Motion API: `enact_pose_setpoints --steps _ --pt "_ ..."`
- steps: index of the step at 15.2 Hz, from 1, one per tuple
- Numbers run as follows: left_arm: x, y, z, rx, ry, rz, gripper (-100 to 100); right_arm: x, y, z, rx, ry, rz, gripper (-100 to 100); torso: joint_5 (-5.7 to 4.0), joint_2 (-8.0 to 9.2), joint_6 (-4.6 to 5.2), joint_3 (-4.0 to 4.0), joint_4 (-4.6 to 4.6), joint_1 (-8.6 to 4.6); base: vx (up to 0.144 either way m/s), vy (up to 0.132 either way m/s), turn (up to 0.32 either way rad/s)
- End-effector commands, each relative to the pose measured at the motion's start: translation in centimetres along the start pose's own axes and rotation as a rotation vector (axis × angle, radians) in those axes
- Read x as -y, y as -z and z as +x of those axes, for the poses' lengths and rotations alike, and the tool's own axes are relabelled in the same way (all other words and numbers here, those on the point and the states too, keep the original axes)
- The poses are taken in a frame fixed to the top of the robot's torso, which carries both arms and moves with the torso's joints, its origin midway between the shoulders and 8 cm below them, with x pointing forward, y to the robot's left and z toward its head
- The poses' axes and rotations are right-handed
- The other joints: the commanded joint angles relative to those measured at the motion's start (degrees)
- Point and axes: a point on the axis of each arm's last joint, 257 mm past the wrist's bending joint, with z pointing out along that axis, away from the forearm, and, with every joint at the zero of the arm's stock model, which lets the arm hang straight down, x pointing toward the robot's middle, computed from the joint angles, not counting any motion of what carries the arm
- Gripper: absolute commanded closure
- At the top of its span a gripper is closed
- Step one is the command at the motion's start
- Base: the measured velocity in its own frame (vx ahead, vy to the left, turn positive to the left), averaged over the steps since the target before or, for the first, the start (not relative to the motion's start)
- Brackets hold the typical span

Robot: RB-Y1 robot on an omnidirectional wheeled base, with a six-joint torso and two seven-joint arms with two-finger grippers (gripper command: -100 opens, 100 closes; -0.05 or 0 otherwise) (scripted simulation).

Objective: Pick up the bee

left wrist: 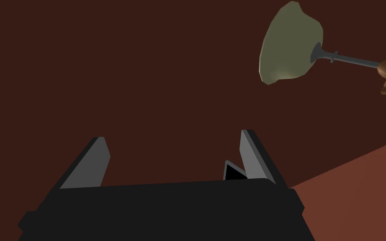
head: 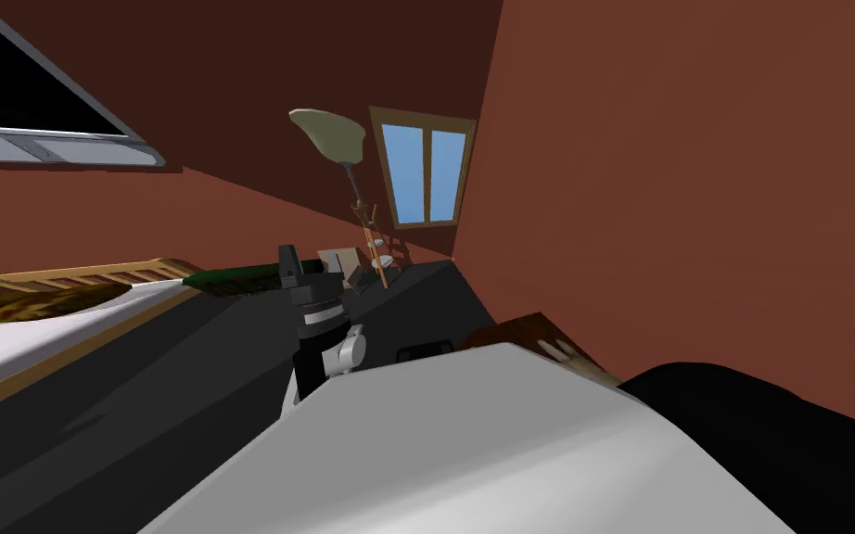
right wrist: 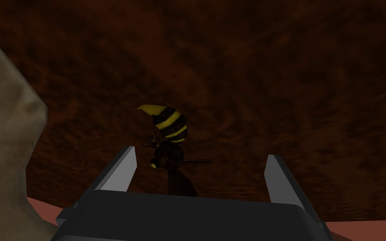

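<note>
Right gripper [right wrist: 201, 152] spread near striped yellow-black bee [right wrist: 169, 127], grainy brown surface [right wrist: 280, 83], left gripper [left wrist: 172, 134] spread

We see the bee [right wrist: 169, 125] banded yellow and black with a dark brown front, the table [right wrist: 271, 83] under it mottled dark red-brown, and a lump [right wrist: 3, 138] of pale beige. Both our right pincer [right wrist: 200, 158] and left pincer [left wrist: 173, 140] show light grey fingers on black boxes. The lamp shade [left wrist: 290, 44] is dull olive on a grey stem [left wrist: 355, 60].
</note>
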Motion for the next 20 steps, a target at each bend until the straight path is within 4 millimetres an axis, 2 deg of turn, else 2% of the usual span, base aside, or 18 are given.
enact_pose_setpoints --steps 1,5,6,11,13,14,18,20 --pt "0.0 0.0 0.0 0.0 0.0 0.0 0 1.1 0.1 0.7 -0.014 0.007 0.013 -100 0.0 0.0 0.0 0.0 0.0 0.0 0.022 -0.06 0.036" --pt "0.0 0.0 0.0 0.0 0.0 0.0 0 3.6 0.8 3.7 -0.078 0.049 0.063 -100 0.04 -0.06 -0.05 -0.03 0.0 0.21 0.027 -0.042 0.246" --pt "0.0 0.0 0.0 0.0 0.0 0.0 0 2.8 0.5 2.7 -0.058 0.038 0.047 -100 0.04 -0.07 -0.03 -0.04 -0.01 0.18 0.02 -0.045 0.111" --pt "0.0 0.0 0.0 0.0 0.0 0.0 0 0.7 -1.7 2.0 -0.053 0.022 0.057 -100 0.04 0.32 0.01 0.18 0.07 0.27 -0.068 -0.036 0.048" --pt "0.0 0.0 0.0 0.0 0.0 0.0 0 0.7 -1.5 2.0 -0.053 0.024 0.054 -100 0.04 0.39 0.01 0.22 0.09 0.27 -0.07 -0.03 0.034" --pt "0.0 0.0 0.0 0.0 0.0 0.0 0 0.6 -1.6 2.0 -0.053 0.024 0.056 100 0.05 0.33 0.03 0.19 0.08 0.31 -0.018 -0.007 0.003" --pt "0.0 0.0 0.0 0.0 0.0 0.0 0 0.9 -1.5 2.0 -0.054 0.026 0.06 100 -0.1 0.11 0.02 0.09 0.08 0.25 -0.005 -0.002 0.0" --pt "0.0 0.0 0.0 0.0 0.0 0.0 0 2.0 -0.4 2.5 -0.057 0.032 0.054 100 -0.1 0.0 0.06 0.03 0.04 0.24 0.076 0.032 -0.073"
